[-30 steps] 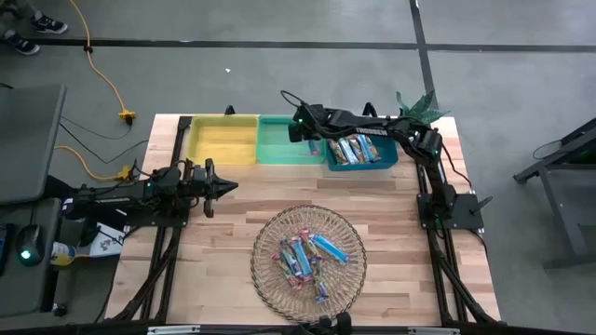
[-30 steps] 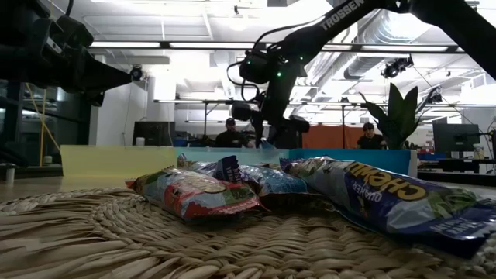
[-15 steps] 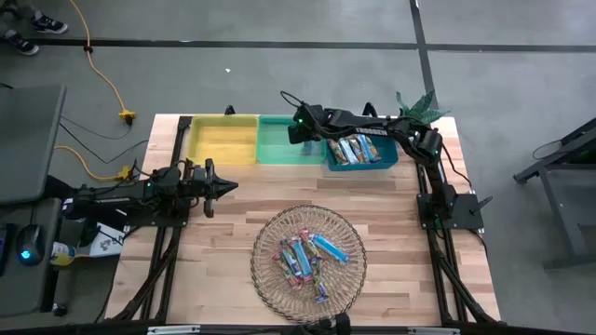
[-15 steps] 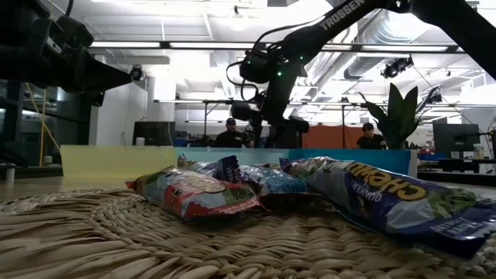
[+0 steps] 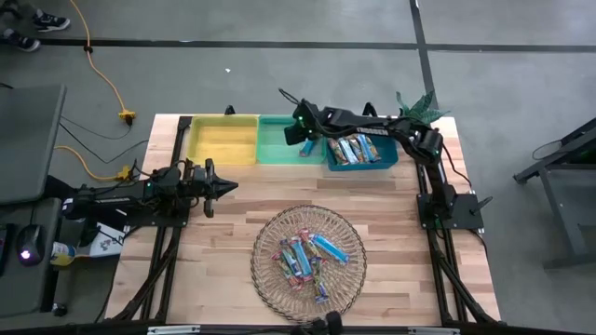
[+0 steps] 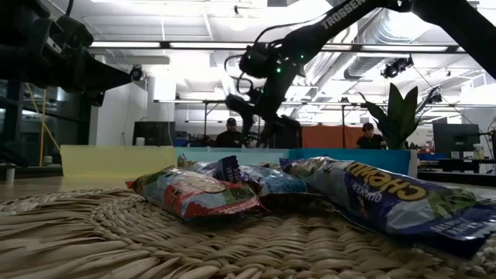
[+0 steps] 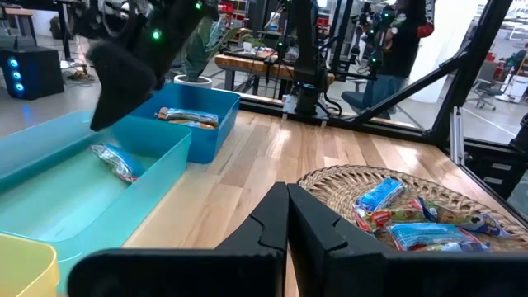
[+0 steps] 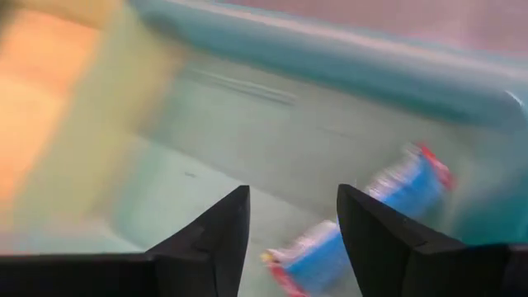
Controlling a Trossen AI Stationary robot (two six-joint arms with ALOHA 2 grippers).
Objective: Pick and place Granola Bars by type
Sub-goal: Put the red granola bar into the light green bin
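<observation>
My right gripper [image 5: 304, 141] hangs open over the green bin [image 5: 277, 151], its fingers slanting down with nothing between them [image 8: 289, 194]. Below it a light-blue granola bar with red ends [image 8: 355, 223] lies flat on the bin's floor, and the left wrist view shows it there too [image 7: 113, 160]. Several more bars [image 5: 303, 258] lie piled in the round woven basket [image 5: 264, 233] near the table's front. The blue bin [image 5: 363, 167] holds several bars [image 5: 356, 149]. My left gripper [image 5: 226, 186] waits shut and level at the table's left side.
The yellow bin [image 5: 223, 140] stands left of the green one, and all three bins line the far edge. A potted plant [image 5: 419, 104] stands at the far right corner. Bare wood lies between the bins and the basket. People sit in the room beyond [image 6: 230, 136].
My right gripper has opened over the green bin and its wrist has turned and tipped, while staying in the same place. The bar seen under its fingers a second ago now lies on the bin's floor.
</observation>
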